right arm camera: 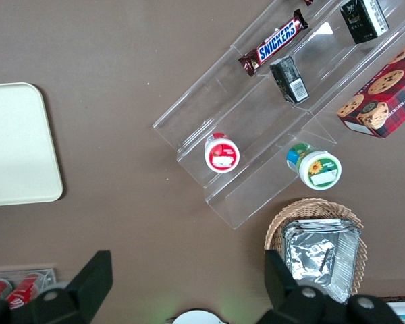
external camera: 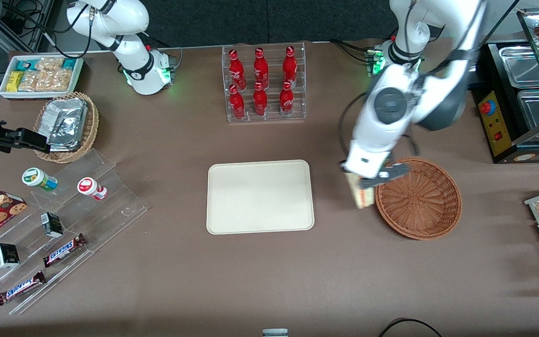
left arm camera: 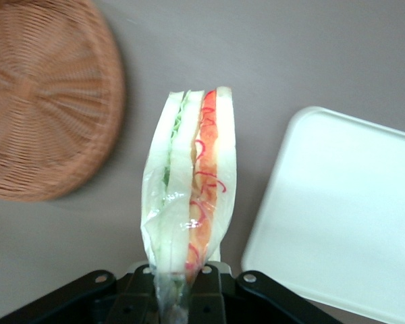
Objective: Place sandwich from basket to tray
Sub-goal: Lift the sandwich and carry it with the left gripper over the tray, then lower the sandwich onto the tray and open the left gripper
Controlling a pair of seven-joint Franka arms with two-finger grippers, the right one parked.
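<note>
Left wrist view shows the pincer (left arm camera: 179, 287) clamped on the wrapped sandwich (left arm camera: 189, 196) by its narrow end, cut edge outward, hanging clear above the desk (external camera: 251, 281) between the wicker basket (external camera: 419, 199) and cream tray (external camera: 260, 196), probably for carrying across.

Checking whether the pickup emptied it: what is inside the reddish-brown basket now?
Nothing: the basket shows only bare weave. The hand, over its rim nearest the tray, is shut on the sandwich, clear of the basket. That rim edge is covered.
</note>
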